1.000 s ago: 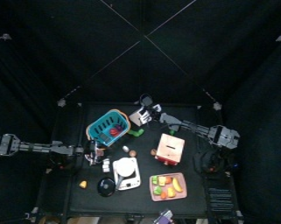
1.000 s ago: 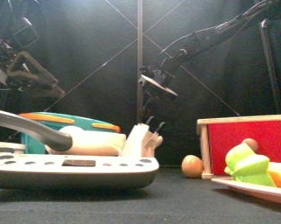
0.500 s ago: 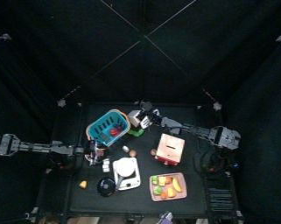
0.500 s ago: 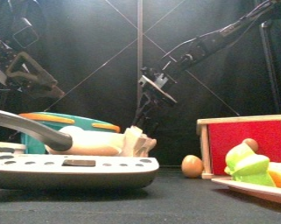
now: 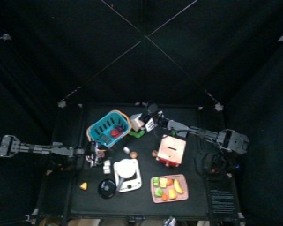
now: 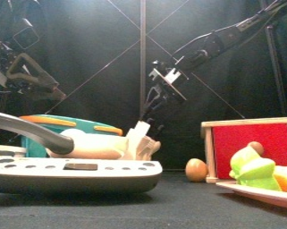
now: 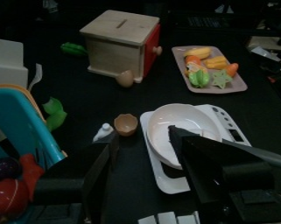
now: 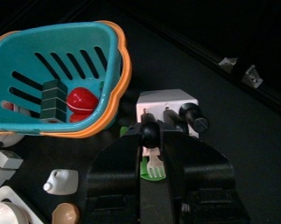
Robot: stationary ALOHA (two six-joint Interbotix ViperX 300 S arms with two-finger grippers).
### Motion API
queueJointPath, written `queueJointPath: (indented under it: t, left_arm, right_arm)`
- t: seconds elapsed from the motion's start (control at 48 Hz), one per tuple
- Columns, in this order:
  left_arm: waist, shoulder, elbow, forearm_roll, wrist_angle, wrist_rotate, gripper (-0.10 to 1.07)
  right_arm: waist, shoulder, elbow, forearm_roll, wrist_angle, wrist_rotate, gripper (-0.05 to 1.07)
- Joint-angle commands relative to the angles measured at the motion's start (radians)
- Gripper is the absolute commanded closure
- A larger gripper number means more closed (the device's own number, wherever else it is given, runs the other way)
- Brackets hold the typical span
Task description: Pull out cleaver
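My right gripper [image 8: 149,136] has slid back from the knife block [image 8: 168,112] since a moment ago, jaws clamped on the cleaver [image 8: 154,160], still near the basket [image 5: 108,127]; I judge it nearly free. Left gripper [image 7: 147,159] rests wide open

A teal basket [image 8: 55,74] of glossy moulded plastic is seen, rimmed in orange. The knife block [image 8: 168,111] appears as matt off-white plastic, its handles black. A pale, matt wooden box [image 7: 122,39] with a red face is shown.
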Motion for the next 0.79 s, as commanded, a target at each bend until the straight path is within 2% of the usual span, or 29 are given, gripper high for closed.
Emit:
queueJointPath:
  t: [0.0, 0.375, 0.771]
  left_arm:
    - [0.002, 0.003, -0.011, 0.000, -0.003, 0.000, 0.11]
    - [0.002, 0.003, -0.011, 0.002, -0.003, 0.002, 0.11]
    - [0.006, 0.003, -0.009, 0.002, -0.003, 0.002, 0.11]
  right_arm:
    - [0.000, -0.054, -0.012, -0.005, -0.011, 0.002, 0.62]
    - [0.000, -0.130, 0.041, -0.008, -0.011, 0.002, 0.62]
    - [0.015, -0.281, 0.138, -0.064, -0.012, 0.003, 0.62]
